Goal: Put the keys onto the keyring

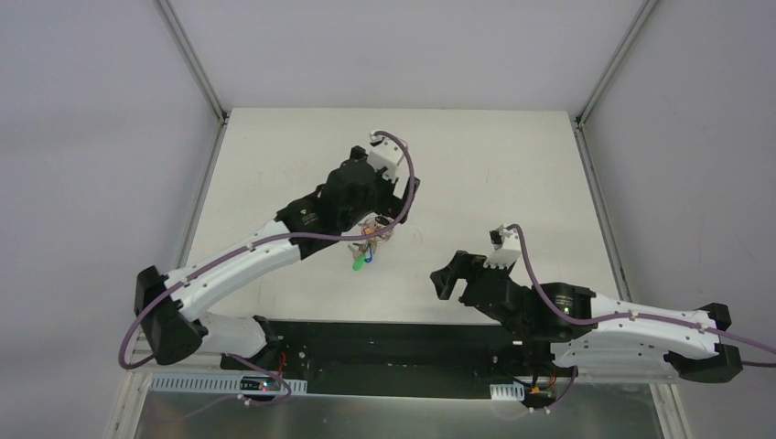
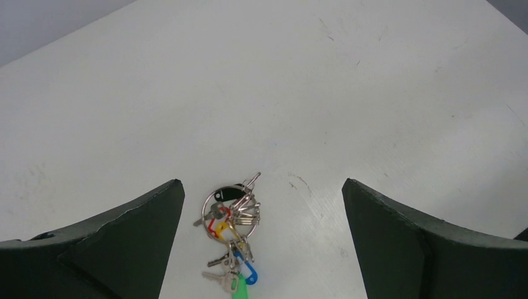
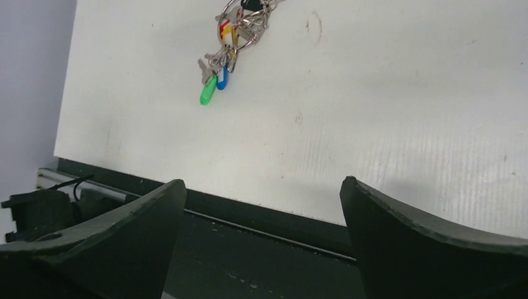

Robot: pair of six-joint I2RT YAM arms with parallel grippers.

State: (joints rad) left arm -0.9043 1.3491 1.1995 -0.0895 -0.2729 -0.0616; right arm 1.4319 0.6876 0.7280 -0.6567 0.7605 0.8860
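Observation:
A metal keyring (image 2: 231, 212) lies on the white table (image 2: 373, 93) with a bunch of keys. The black-headed key (image 2: 229, 193) lies across the ring's top. The green-headed key (image 2: 240, 288) lies at the bunch's near end, partly cut off by the frame edge, beside blue-, yellow- and red-headed keys. My left gripper (image 2: 261, 182) is open and empty, hovering above the bunch, which lies between its fingers nearer the left one. In the top view the bunch (image 1: 369, 240) sits just under the left gripper (image 1: 382, 219). My right gripper (image 1: 441, 279) is open and empty, apart from the bunch, near the table's front edge. The right wrist view shows the ring (image 3: 240, 25) and green head (image 3: 207, 93) far ahead.
The black base rail (image 1: 393, 343) runs along the table's near edge, right under the right gripper (image 3: 263, 180). Grey walls and metal frame posts (image 1: 192, 59) enclose the table at the back and sides.

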